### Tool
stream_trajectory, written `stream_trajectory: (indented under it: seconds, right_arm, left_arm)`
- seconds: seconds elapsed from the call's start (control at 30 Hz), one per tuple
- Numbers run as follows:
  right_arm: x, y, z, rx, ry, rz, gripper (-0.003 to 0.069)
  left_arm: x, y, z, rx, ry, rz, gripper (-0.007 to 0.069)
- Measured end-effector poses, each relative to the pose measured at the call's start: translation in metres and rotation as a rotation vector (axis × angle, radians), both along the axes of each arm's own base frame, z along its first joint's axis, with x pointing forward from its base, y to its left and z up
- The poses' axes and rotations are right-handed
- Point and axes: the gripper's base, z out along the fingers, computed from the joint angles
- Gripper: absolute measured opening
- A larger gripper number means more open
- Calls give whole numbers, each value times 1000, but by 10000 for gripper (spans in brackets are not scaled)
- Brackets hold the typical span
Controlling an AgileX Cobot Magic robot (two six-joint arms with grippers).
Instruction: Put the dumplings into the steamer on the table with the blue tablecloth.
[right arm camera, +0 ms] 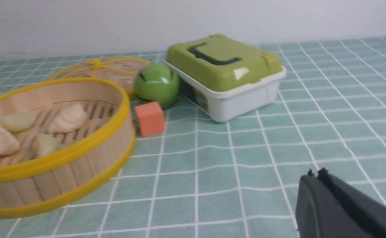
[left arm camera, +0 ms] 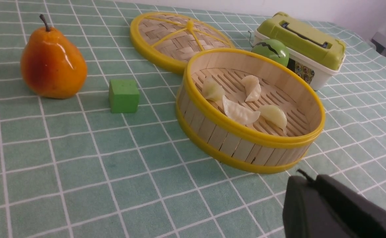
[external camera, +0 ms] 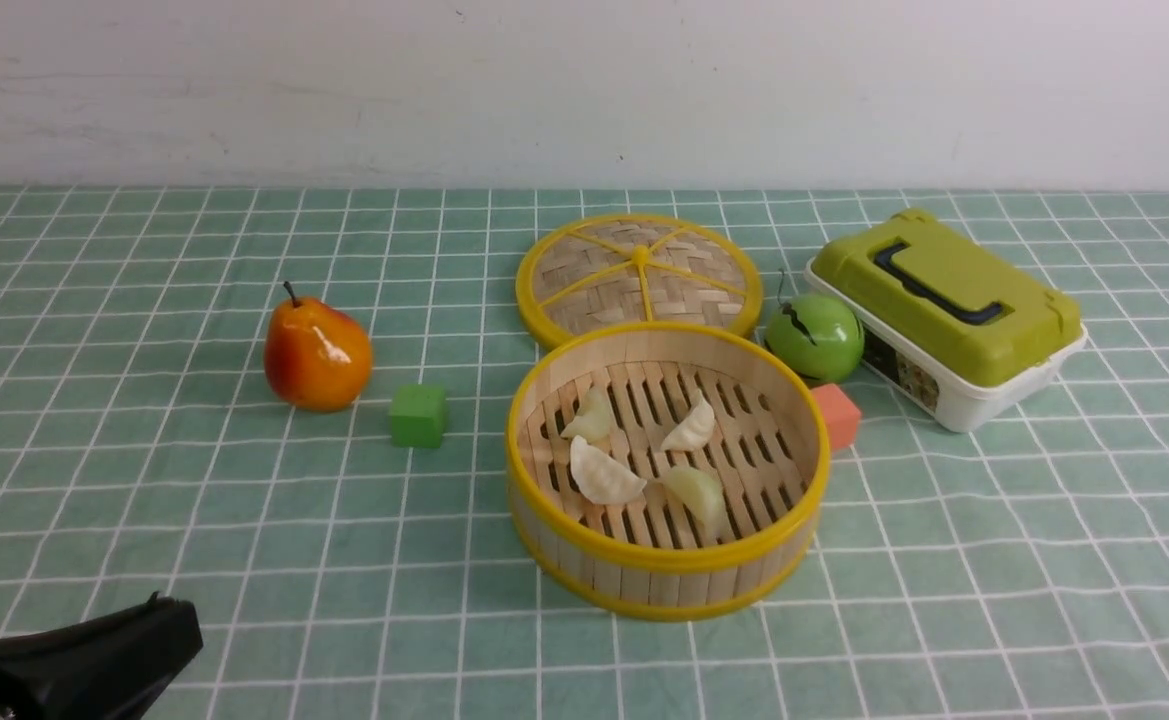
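While all four dumplings point(external camera: 644, 455) lie on the slatted floor inside the steamer point(external camera: 666, 580), the task looks as good as finished. Its flat woven lid point(external camera: 638, 275) rests on the blue tablecloth point(external camera: 244, 560) just behind the steamer, touching or nearly touching its far rim. The left gripper point(external camera: 159, 625) is raised, well in front of the steamer and off to its left, jaws together and holding nothing. The right gripper point(right arm camera: 315, 181) is likewise pressed together and empty, in front of the steamer on its right. What could still go wrong, I judge, is a stray sweep of either arm nudging the light steamer and tipping a dumpling out. A patterned label on the green-lidded box point(external camera: 944, 310) beyond the steamer is too small to read; no other writing shows
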Motion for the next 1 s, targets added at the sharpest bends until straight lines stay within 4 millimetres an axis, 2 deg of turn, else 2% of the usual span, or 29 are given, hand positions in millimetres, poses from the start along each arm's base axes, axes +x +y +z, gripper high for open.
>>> stream_trajectory:
  seconds: [0.27, 0.47, 1.0]
  right_arm:
    - [-5, -3, -15, 2, 129, -55, -22]
    - [-6, -3, -18, 5, 180, -55, -22]
    - [-7, -2, -18, 34, 187, -51, -15]
  left_arm:
    - [0, 0, 0, 0, 0, 0, 39]
    - [0, 0, 0, 2, 3, -1, 39]
    - [0, 0, 0, 2, 3, -1, 47]
